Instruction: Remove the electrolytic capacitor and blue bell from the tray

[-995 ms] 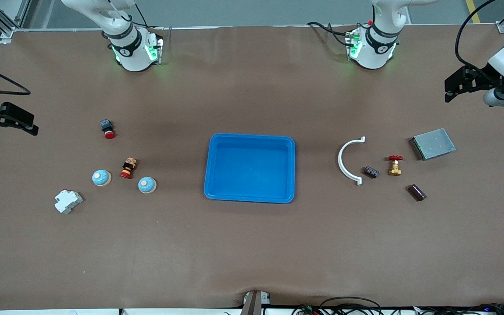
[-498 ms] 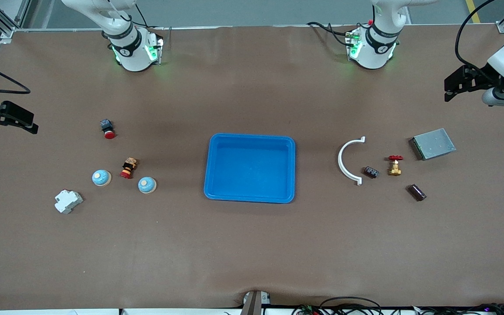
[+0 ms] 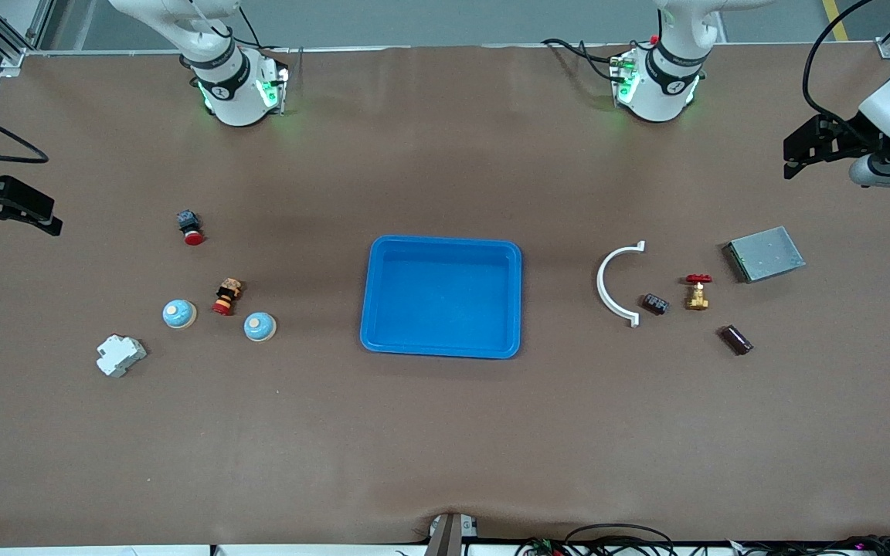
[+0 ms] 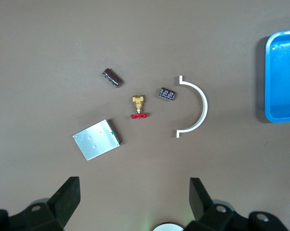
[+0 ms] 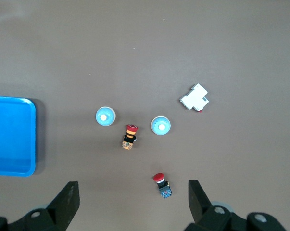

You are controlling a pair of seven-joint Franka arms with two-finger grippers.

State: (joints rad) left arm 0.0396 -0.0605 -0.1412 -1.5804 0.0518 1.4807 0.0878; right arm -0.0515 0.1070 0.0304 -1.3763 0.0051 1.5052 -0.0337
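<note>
The left hand [image 3: 794,157] hangs high over the table [image 3: 445,432] at the left arm's end, its fingers [image 4: 68,197] spread wide with nothing between them. Below it, well apart from it, lies the left arm's group of parts. The capacitor [image 3: 736,340], a dark cylinder on its side, is the one of that group nearest the front camera. The grey box [image 3: 766,253] lies closest under the hand. Beside it stands a brass valve [image 3: 697,291] with a red wheel, then a small black part [image 3: 653,303], then a white arc [image 3: 616,284] that opens toward the valve.

The right hand [image 3: 28,212] hangs high over the right arm's end of the table, fingers [image 5: 68,199] likewise spread and empty. Its group lies below and well apart from it. Two blue bells rest upright on the table: one bell [image 3: 179,313] nearer the white breaker [image 3: 120,355], the other bell [image 3: 259,327] nearer the tray [image 3: 374,293]. Between the bells, slightly farther from the camera, lies a red-and-yellow button [image 3: 226,297]. A second button [image 3: 190,226] with a red cap and a dark body sits closest to the hand.

The blue tray sits mid-table between the two groups, with nothing in it; neither hand is over it.
</note>
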